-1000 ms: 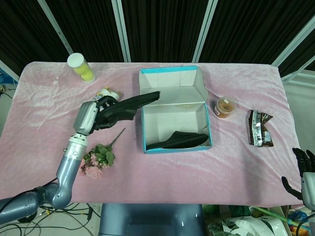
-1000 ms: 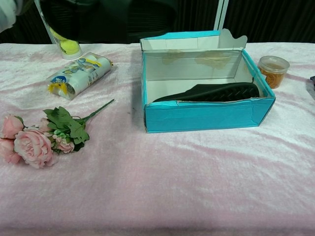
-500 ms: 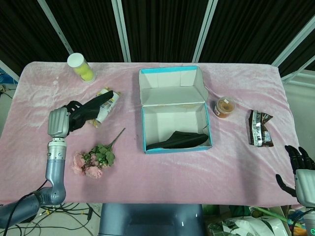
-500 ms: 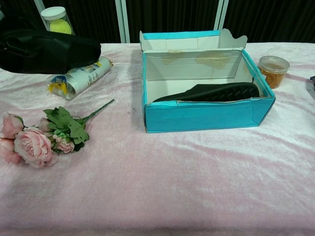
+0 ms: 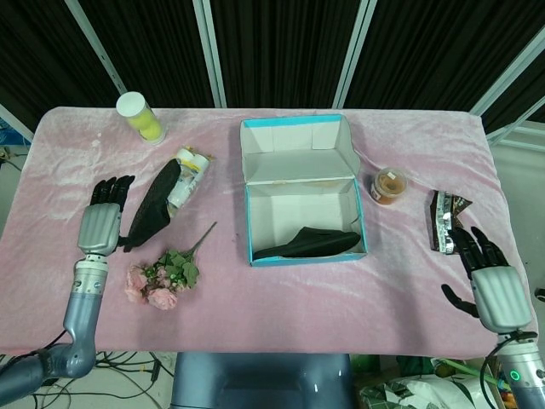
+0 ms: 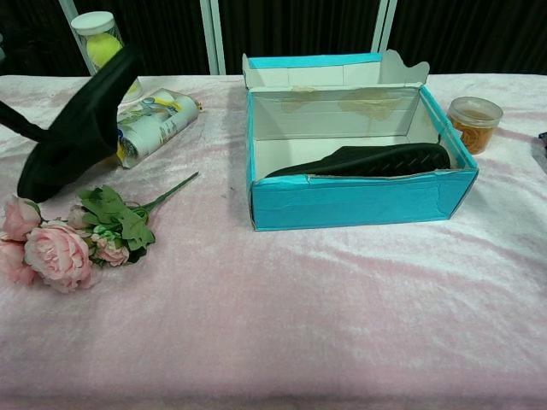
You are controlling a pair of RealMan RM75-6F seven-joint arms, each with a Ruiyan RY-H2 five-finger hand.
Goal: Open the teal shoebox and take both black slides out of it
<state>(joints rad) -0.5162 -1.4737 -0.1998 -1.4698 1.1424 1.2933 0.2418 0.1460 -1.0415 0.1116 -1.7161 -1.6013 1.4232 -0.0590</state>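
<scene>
Shoebox open mid-tabletop, one black slide inside along front wall. Second slide out near left edge, beside roses. Left hand fingers spread, thumb against slide's edge. Right hand spread, empty, front-right corner.

Two black slides; one teal shoebox; one flower bunch; two hands.
</scene>
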